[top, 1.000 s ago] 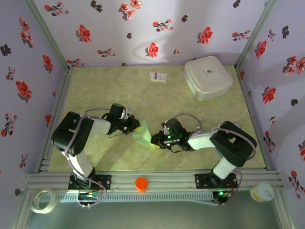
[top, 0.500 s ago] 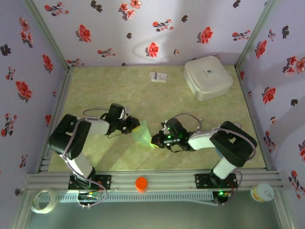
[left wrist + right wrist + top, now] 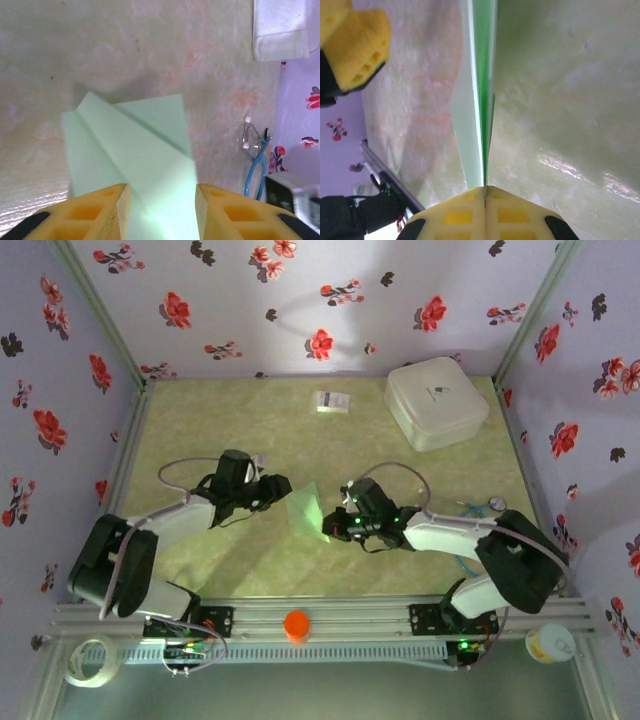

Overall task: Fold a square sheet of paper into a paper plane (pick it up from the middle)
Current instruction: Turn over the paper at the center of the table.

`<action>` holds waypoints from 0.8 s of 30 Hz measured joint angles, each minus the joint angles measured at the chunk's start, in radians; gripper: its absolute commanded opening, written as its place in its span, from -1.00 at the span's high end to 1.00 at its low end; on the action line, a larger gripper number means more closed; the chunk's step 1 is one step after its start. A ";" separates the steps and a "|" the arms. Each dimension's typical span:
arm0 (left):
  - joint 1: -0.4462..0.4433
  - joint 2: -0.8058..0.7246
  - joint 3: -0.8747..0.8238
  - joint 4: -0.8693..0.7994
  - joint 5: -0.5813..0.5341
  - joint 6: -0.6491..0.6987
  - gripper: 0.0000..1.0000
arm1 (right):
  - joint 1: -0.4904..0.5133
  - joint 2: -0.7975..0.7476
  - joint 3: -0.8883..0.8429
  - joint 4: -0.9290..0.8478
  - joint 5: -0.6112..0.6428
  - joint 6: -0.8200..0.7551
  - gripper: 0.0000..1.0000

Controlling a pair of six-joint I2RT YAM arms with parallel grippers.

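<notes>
Between the arms, the right gripper point(image 3: 333, 528) pinches the folded paper point(image 3: 306, 508) tight. The left gripper point(image 3: 275, 487) is half open, holding nothing. Paper looks light and floppy; hold it by the crease.

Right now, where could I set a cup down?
Bare: the far-left table corner, between the flowered wall and the small white printed card. Crowded: the middle, around the folded pale green paper between the left pincer and right pincer, and far right by the white rounded box.
</notes>
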 measured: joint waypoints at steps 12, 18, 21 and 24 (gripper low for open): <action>-0.005 -0.233 -0.058 -0.098 -0.152 0.060 0.27 | 0.036 -0.179 0.203 -0.504 0.451 -0.336 0.96; -0.005 -0.331 -0.069 -0.148 -0.224 0.097 0.27 | 0.083 -0.226 0.216 -0.621 0.690 -0.404 0.96; -0.005 -0.361 -0.084 -0.150 -0.245 0.106 0.27 | 0.113 -0.226 0.238 -0.673 0.793 -0.418 0.96; -0.005 -0.368 -0.107 -0.150 -0.261 0.107 0.27 | 0.137 -0.214 0.261 -0.720 0.882 -0.423 0.97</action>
